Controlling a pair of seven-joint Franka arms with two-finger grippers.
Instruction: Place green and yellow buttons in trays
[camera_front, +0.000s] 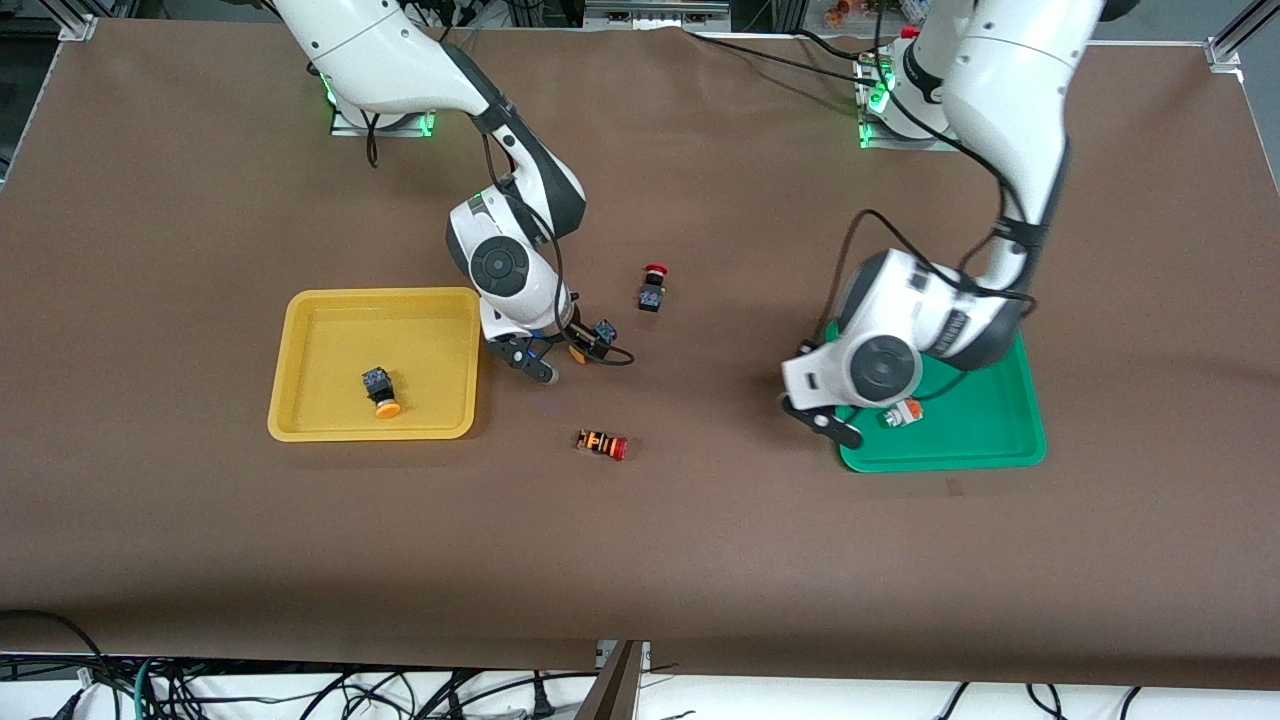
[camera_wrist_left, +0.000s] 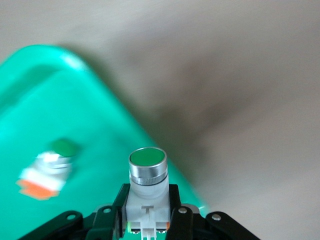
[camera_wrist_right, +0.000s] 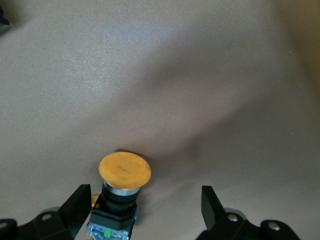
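My left gripper (camera_front: 833, 425) (camera_wrist_left: 147, 202) is shut on a whitish button with a green cap (camera_wrist_left: 147, 175), held above the rim of the green tray (camera_front: 1000, 440) (camera_wrist_left: 75, 115) at the edge toward the right arm. Another green-capped button (camera_front: 900, 412) (camera_wrist_left: 50, 167) lies in that tray. My right gripper (camera_front: 556, 358) (camera_wrist_right: 142, 210) is open and low at the table beside the yellow tray (camera_front: 300, 420). An orange-yellow-capped button (camera_front: 592, 340) (camera_wrist_right: 122, 185) lies between its fingers, close to one finger (camera_wrist_right: 75, 205). A second yellow-capped button (camera_front: 381, 390) lies in the yellow tray.
A red-capped black button (camera_front: 652, 288) lies on the brown table between the arms. A red-capped button with an orange-striped body (camera_front: 602, 443) lies nearer the front camera than my right gripper.
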